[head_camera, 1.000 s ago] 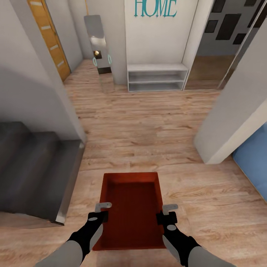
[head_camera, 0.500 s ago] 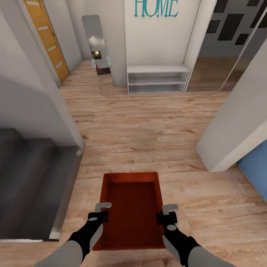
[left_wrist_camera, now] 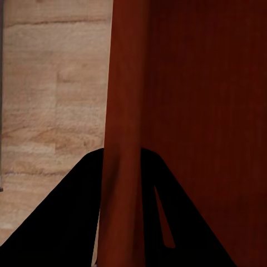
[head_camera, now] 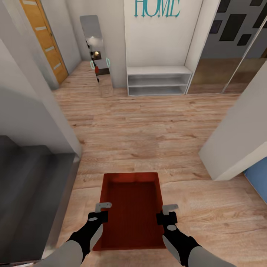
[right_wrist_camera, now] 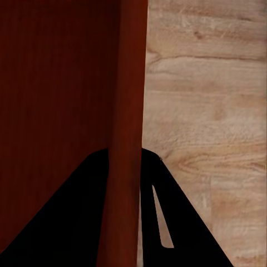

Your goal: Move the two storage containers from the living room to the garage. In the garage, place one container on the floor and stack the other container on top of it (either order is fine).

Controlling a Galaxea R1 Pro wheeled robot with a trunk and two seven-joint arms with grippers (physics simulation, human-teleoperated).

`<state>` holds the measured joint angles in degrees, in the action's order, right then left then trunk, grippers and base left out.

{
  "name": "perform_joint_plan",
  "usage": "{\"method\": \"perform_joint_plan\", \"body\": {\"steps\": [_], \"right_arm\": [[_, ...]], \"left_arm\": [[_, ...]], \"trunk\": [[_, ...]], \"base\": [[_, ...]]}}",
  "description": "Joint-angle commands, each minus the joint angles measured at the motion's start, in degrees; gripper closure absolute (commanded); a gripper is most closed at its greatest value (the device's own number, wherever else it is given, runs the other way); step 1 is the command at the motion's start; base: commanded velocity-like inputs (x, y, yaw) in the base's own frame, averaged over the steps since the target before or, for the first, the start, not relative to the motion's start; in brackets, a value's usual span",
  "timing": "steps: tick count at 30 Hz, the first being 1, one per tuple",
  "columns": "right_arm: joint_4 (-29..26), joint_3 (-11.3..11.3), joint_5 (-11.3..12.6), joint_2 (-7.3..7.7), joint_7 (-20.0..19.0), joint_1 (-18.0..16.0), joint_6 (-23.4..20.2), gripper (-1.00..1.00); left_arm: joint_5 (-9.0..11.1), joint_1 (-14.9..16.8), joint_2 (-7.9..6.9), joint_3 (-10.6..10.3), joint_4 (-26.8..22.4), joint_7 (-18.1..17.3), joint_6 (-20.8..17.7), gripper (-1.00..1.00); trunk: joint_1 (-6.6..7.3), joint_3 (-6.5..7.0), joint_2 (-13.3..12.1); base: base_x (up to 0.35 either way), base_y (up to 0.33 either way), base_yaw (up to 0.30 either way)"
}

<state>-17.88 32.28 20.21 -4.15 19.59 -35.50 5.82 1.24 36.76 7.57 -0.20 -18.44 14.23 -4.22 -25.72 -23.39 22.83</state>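
Note:
A red-orange storage container (head_camera: pixel 131 211) hangs in front of me above the light wood-plank floor, carried between both arms. My left gripper (head_camera: pixel 100 214) is shut on its left wall (left_wrist_camera: pixel 123 139). On the opposite side, my right gripper (head_camera: pixel 166 215) is shut on the right wall (right_wrist_camera: pixel 130 111). Both wrist views look along a red wall clamped between dark fingers, with wood planks beyond it. The container is empty.
Dark grey steps (head_camera: pixel 26 193) rise at the left behind a white wall corner (head_camera: pixel 70 144). Ahead stand a white shelf unit (head_camera: pixel 157 81), a tall mirror (head_camera: pixel 97 44) and an orange-brown door (head_camera: pixel 42 39). A white wall (head_camera: pixel 237 137) and blue furniture (head_camera: pixel 259 174) lie right.
The whole view has shifted: the steps slid left and down, the blue furniture moved toward the right edge, the shelf sits slightly lower. The container stays in the same hold between both grippers.

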Motion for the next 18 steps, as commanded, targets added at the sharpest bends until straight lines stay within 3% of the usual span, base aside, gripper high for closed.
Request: {"method": "perform_joint_plan", "body": {"steps": [1, 18], "right_arm": [[0.2, -1.2, 1.3, 0.08, 0.6, -0.1, 0.5, 1.0], [0.2, -1.2, 1.3, 0.13, 0.6, -0.1, 0.5, 1.0]], "left_arm": [[-1.2, 0.0, -0.1, 0.1, -0.3, 1.0, -0.4, 1.0], [-1.2, 0.0, -0.13, 0.3, -0.3, 1.0, -0.4, 1.0]], "trunk": [[-0.06, -0.08, 0.1], [-0.06, -0.08, 0.1]], "base": [[0.324, 0.0, 0.0], [0.324, 0.0, 0.0]]}}
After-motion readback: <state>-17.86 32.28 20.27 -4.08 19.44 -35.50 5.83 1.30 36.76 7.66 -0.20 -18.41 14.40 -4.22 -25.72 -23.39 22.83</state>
